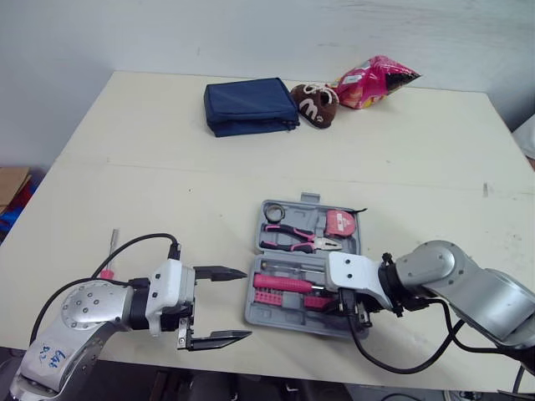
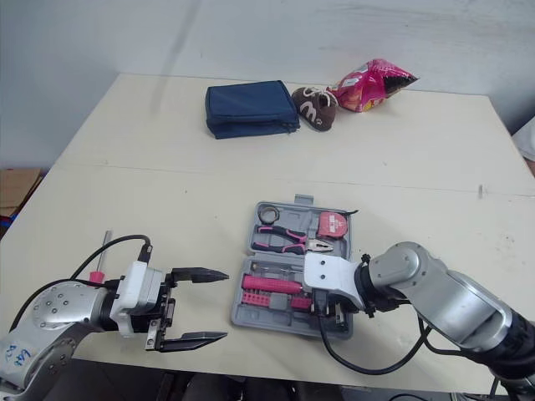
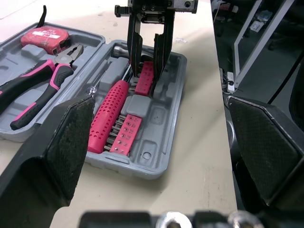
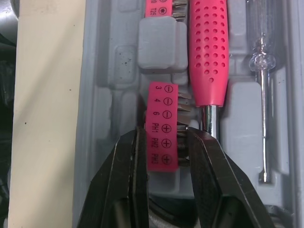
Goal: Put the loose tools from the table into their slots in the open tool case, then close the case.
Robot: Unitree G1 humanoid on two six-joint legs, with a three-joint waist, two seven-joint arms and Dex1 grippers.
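At the near edge of the counter (image 1: 150,167), the left gripper (image 1: 247,303) hovers at 8 o'clock of the tool case (image 1: 251,311), jaws wide apart, empty, probably on standby. A small screwdriver (image 2: 104,242) lies loose at the case's 9 o'clock, not yet stowed. The right gripper (image 4: 164,137) is low in the case's near half, jaws closed on the pink bit holder (image 4: 161,109), apparently seating it beside the pink hammer handle (image 1: 282,282). Pliers (image 1: 292,238) and tape measure (image 1: 338,222) sit in the far half. Lid open. At 12 o'clock, well apart: blue pouch (image 1: 249,105), snack bag (image 1: 374,81).
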